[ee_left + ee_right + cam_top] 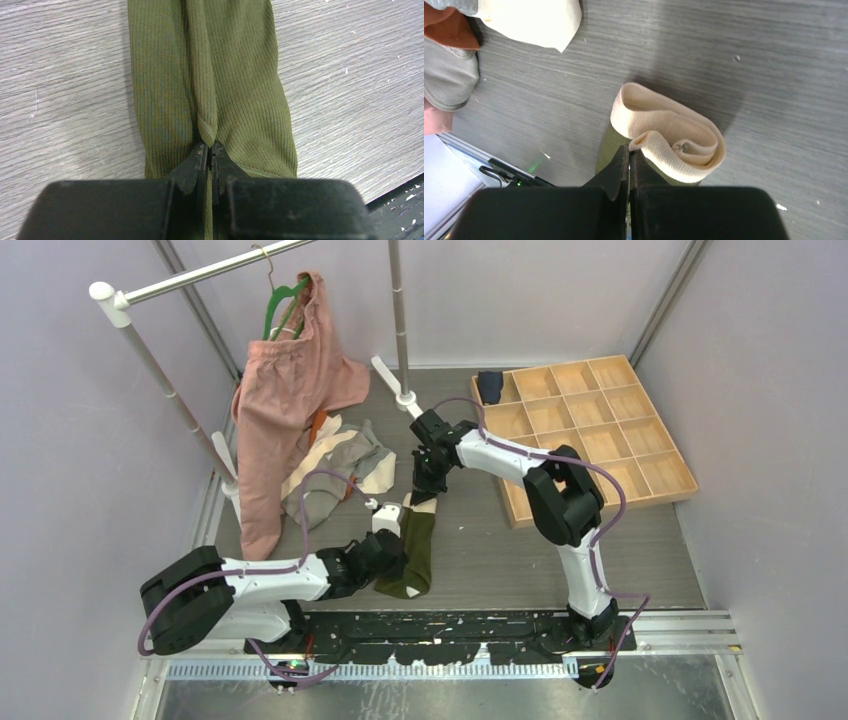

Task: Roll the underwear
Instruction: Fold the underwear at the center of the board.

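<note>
"What sort of room is it?"

"Pale lilac walls close in a grey wood-grain table [480, 550]. A clothes rail [200, 275] stands at its back left, carrying a large pink garment [280, 410] on a green hanger [285, 300]. At the back right lies a wooden tray [655, 475] of square compartments, with a navy piece [489, 385] in its far left corner compartment."

"And the underwear?"

"One olive pair [417, 550] lies on the table near the middle front, folded lengthwise into a narrow strip that runs from the near edge toward the back. Its cream waistband [669, 130] is the far end and the leg hems are the near end. More pairs lie in a loose pile [345, 465], showing grey, cream and orange, at the foot of the pink garment and just left of the strip's far end."

"What are the left arm's fingers [204, 154] doing?"

"They are pressed together at the near end, pinching the olive cloth where a folded hem comes to a point. Ribbed fabric shows in the slit between them."

"And the right arm's fingers [626, 156]?"

"Those are pressed together too, at the far end. They nip the edge of the waistband, which stands up off the table in a curled loop with a shadow beneath it."
</note>
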Robot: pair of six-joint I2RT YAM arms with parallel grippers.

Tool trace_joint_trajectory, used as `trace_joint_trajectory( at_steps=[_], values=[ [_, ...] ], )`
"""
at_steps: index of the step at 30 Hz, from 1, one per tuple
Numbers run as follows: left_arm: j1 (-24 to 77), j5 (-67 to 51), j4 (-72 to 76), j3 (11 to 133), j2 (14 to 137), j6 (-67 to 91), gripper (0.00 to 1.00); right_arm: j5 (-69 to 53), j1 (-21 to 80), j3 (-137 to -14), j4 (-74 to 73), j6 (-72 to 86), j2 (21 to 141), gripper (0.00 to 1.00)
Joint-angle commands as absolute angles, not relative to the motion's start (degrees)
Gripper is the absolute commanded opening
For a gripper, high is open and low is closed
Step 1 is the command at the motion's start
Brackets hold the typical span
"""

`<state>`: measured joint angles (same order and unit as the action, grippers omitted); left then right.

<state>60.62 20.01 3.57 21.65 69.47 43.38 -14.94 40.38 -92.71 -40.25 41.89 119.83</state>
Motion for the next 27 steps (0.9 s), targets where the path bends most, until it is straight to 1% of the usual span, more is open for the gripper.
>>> trace_joint_trajectory(
  at_steps=[1,4,8,12,15,19,23,27],
  values=[
    [60.4,20.4,2.7,21.1,69.8,44.0,0.01,-16.7,40.3,-95.2,-34.1,40.7,121.0,0.02],
    [60.5,20.5,1.6,21.4,69.1,43.9,0.01,-16.8,40.3,-94.9,-31.9,40.7,122.4,0.02],
    [60.5,20.3,-0.5,22.2,65.9,43.9,0.01,-14.2,40.3,-94.3,-31.6,40.3,123.6,0.06],
    [60.5,20.8,-5.0,23.6,60.8,43.4,0.01,-12.2,40.3,-93.8,-32.4,39.7,125.1,0.13],
    [60.5,21.9,-8.2,24.3,56.6,43.3,0.01,-11.2,40.2,-93.6,-32.9,39.4,126.0,0.20],
    [60.4,24.6,-11.3,23.5,53.0,43.9,0.01,-10.6,40.2,-93.4,-33.1,39.0,126.5,0.28],
    [60.4,26.5,-13.4,22.1,53.0,46.0,0.01,-10.9,40.2,-93.3,-33.4,38.7,126.3,0.34],
    [60.4,28.7,-15.0,22.0,56.4,48.0,0.01,-11.1,40.2,-92.7,-33.1,38.6,125.8,0.35]
  ],
)
